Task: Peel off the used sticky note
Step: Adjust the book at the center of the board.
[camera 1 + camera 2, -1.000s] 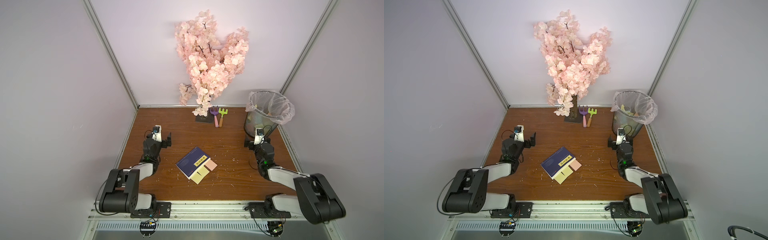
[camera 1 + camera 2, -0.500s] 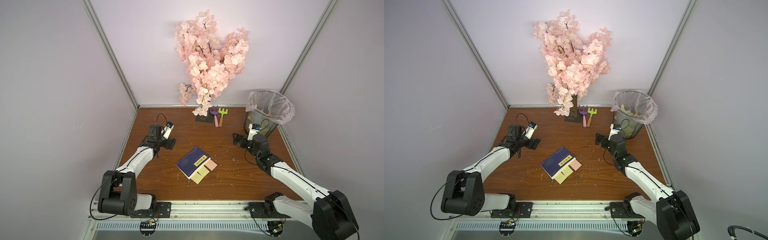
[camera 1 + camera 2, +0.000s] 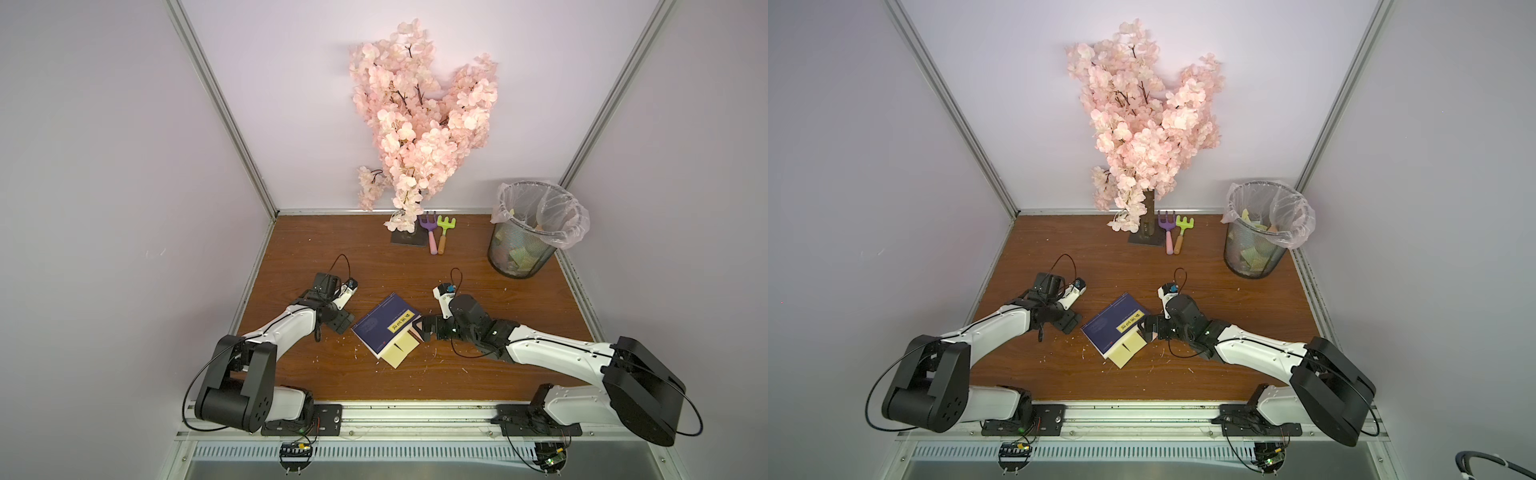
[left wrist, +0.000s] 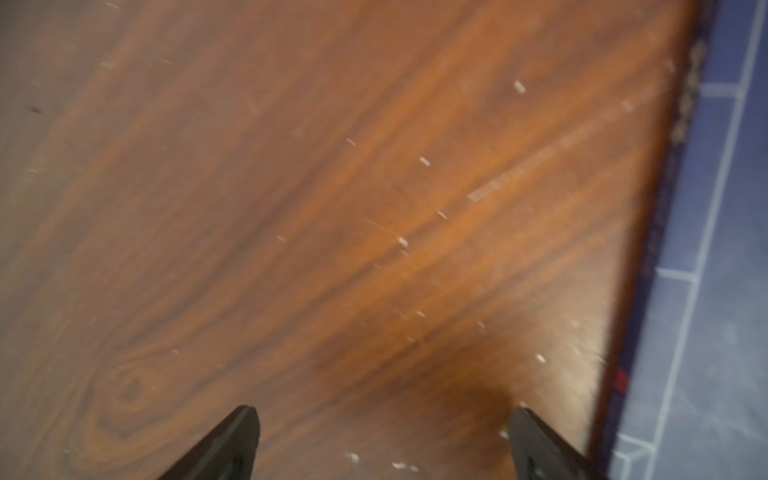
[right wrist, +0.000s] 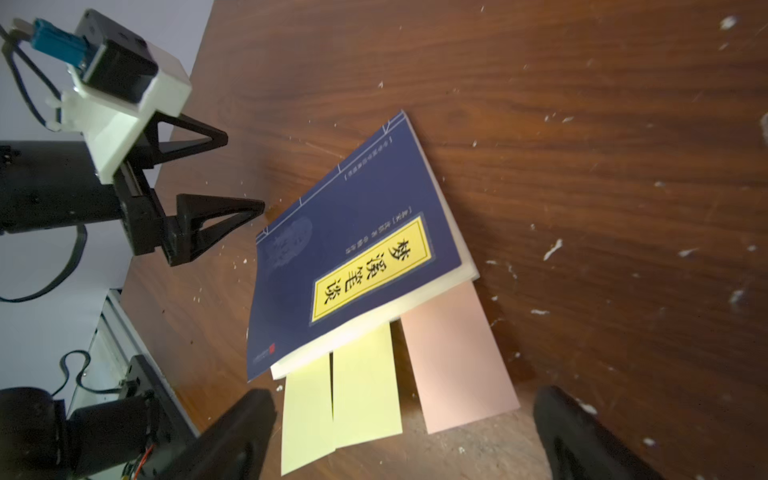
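We see the right claw [image 5: 399, 415] low over the scuffed brown wooden tabletop [image 5: 582, 124]. Its two black fingers are spread wide and hold nothing.

Lying between those fingers, three paper slips poke out from the near edge of a book. They are two pale yellow sticky notes [image 5: 365, 382] side by side and one pink sticky note [image 5: 453, 357] nearer the other finger. No writing shows on any of them, so we cannot tell which is the used one.

Just beyond the notes lies the dark blue softcover book with a yellow title label [image 5: 353, 249], closed and flat. Past its far side is the left claw [image 5: 243, 174], its black fingers also spread and empty. Its tips point at the spine, near it but not touching.

Well behind the right claw, a black wire-mesh bin with a clear plastic liner [image 3: 528, 241] stands in the back corner with paper scraps inside.

We judge this to be the approach, with no note gripped yet. The next move calls for the right claw to drop and pinch one note's free end. It should then pull away from the book, ideally while the left claw pins the cover so the book does not slide.
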Tool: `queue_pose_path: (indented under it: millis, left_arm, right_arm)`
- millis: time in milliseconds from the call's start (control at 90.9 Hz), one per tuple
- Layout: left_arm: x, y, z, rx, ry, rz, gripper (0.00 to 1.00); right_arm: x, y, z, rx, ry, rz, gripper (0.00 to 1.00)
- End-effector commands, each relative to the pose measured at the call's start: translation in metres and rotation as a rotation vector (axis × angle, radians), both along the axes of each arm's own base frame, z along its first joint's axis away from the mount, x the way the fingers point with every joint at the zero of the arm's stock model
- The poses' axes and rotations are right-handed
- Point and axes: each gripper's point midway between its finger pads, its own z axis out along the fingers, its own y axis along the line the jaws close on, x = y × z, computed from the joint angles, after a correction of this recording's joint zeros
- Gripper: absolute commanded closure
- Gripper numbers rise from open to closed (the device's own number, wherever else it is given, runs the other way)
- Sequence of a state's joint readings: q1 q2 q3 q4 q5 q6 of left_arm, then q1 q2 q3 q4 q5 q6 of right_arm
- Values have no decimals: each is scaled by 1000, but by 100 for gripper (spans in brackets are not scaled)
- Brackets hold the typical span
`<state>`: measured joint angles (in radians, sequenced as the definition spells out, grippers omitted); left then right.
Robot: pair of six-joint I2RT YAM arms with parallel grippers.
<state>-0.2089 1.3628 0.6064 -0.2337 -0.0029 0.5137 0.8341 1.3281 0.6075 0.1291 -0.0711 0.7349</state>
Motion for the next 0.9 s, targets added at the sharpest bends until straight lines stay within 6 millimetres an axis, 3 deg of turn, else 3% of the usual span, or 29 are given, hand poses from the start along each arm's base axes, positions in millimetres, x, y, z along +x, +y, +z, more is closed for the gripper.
queue_pose_path:
  millis: [0, 154, 462, 892]
  left_arm:
    - [-18, 1, -14, 75, 61, -38, 6]
    - [-25, -8, -19, 127, 77, -93, 5]
    - [-70, -48, -21, 99, 176, -313, 4]
    - [-88, -117, -6, -76, 207, -453, 4]
  right_arm:
    - [6, 16, 30, 93, -34, 10, 1]
    - [5, 13, 36, 118, -50, 0, 1]
    - [2, -5, 33, 113, -51, -69, 1]
    - [9, -15, 27, 143, -6, -134, 1]
